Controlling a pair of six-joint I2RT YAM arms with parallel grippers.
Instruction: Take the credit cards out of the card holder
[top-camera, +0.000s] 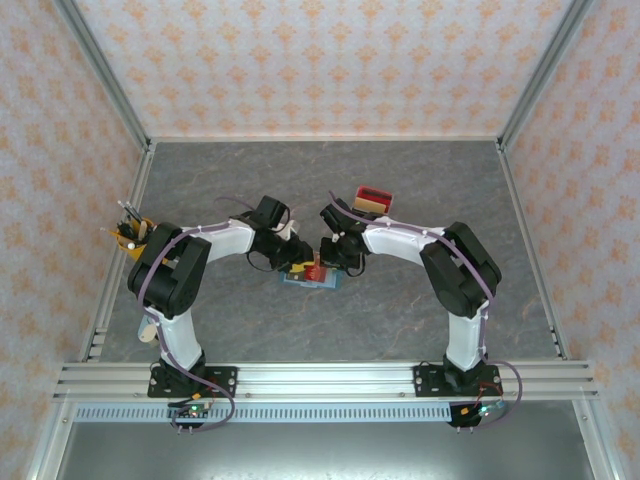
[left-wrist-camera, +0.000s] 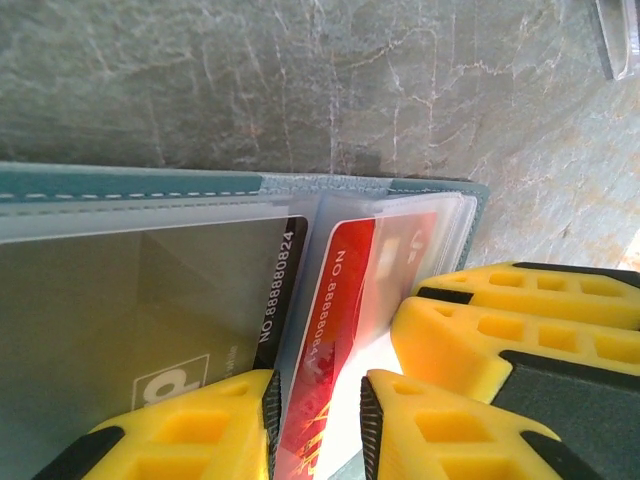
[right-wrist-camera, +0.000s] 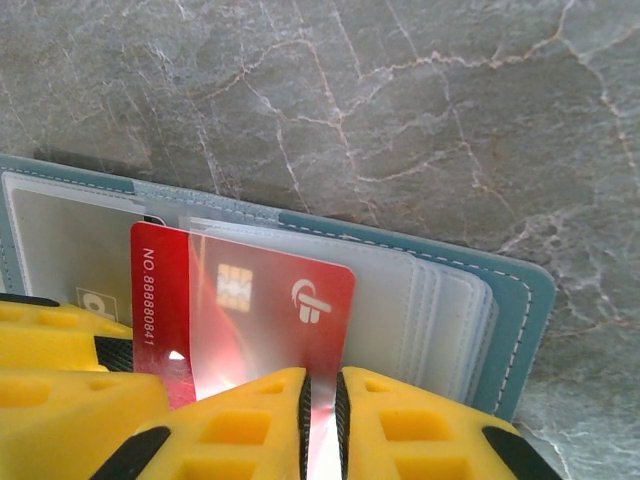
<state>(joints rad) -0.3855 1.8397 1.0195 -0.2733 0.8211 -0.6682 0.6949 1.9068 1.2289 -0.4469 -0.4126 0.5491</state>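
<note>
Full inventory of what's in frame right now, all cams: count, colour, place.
card holder: one, teal, open at table centre
red card: one, red, partly out of a clear sleeve
dark card: one, olive-brown, in the next sleeve
small box: one, red over tan, behind the right arm
orange pot: one, thin tools sticking out, left table edge
table: one, grey marbled
walls: pale with an orange pattern, three sides
left claw: yellow, fingers either side of the red card, grip unclear
right claw: yellow, pinched on the red card
</note>
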